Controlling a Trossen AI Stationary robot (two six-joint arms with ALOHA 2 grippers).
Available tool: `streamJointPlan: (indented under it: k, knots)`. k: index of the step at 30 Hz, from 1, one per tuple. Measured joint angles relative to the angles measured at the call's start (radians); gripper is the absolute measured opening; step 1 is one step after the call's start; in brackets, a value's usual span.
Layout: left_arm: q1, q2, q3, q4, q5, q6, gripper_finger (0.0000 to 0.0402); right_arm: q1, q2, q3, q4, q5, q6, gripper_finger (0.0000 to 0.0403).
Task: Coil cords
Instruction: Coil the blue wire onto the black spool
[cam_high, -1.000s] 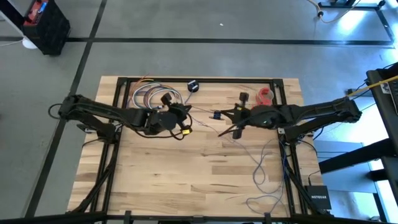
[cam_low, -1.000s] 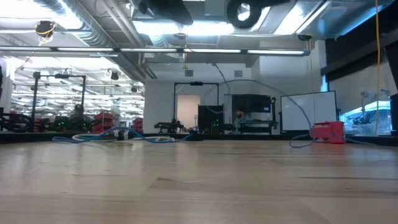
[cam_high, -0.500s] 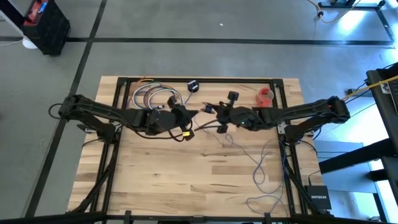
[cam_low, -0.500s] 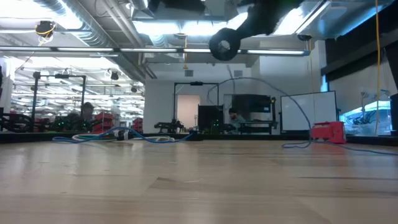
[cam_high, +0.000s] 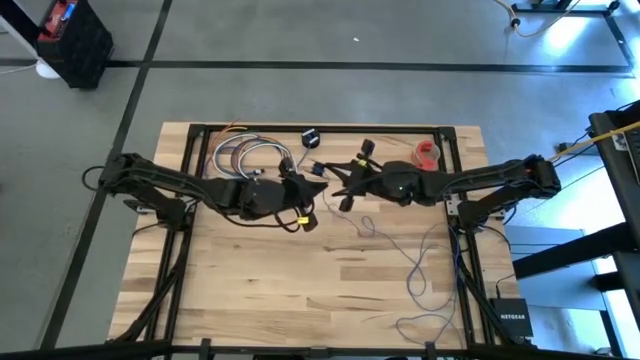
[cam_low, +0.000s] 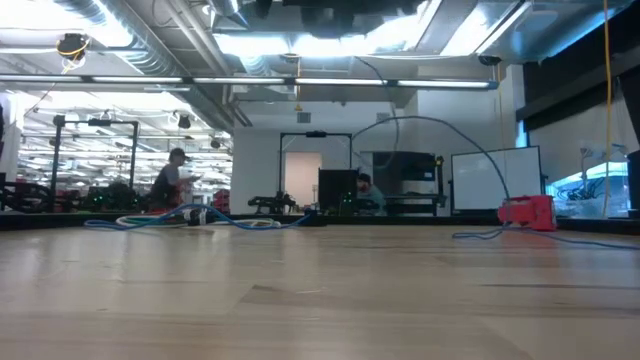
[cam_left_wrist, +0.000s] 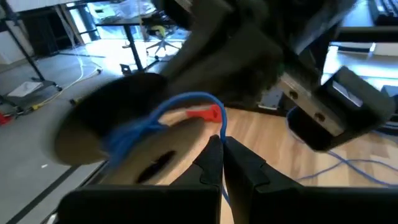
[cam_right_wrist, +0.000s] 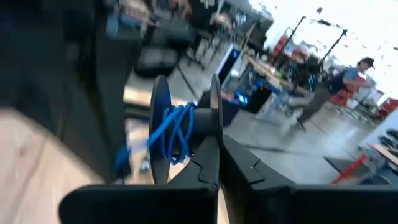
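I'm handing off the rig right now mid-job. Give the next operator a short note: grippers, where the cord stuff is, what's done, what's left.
Left gripper: shut, raised over the table's middle, the thin blue cord running at its fingertips.
Right gripper: shut on the black round spool, held up facing the left gripper.
Cord: a few blue turns sit on the spool; the remainder trails loose across the light wooden table toward the right front.
Other: a bundle of coiled cords lies at the back left, a red tape roll at the back right.
Done: winding started.
Left: wind on the long loose length.
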Motion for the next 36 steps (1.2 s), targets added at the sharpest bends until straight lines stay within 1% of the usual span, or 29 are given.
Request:
streamJointPlan:
  k: [6, 13, 16, 20, 24, 31, 36]
  knots:
    - [0.000, 0.032, 0.000, 0.018, -0.002, 0.009, 0.0001, 0.001, -0.001, -0.001, 0.106, -0.047, -0.009, 0.0005]
    - [0.001, 0.042, 0.003, 0.023, -0.007, 0.021, 0.0001, 0.019, -0.059, -0.005, 0.106, -0.097, -0.005, 0.0005]
    - [0.001, 0.041, 0.004, 0.030, -0.006, 0.031, 0.0001, 0.041, -0.093, -0.005, 0.101, -0.099, -0.008, 0.0005]
    - [0.000, 0.042, 0.006, 0.036, 0.000, 0.045, 0.0001, 0.067, -0.143, -0.004, 0.085, -0.103, -0.012, 0.0005]
    - [0.000, 0.043, 0.005, 0.031, 0.002, 0.042, 0.0001, 0.081, -0.178, 0.044, 0.014, -0.103, -0.017, 0.0005]
    - [0.001, 0.047, 0.001, 0.021, -0.001, 0.041, 0.0001, 0.081, -0.193, 0.144, -0.085, -0.103, -0.031, 0.0005]
    - [0.001, 0.048, 0.000, 0.011, -0.002, 0.042, 0.0001, 0.081, -0.194, 0.170, -0.095, -0.103, -0.036, 0.0005]
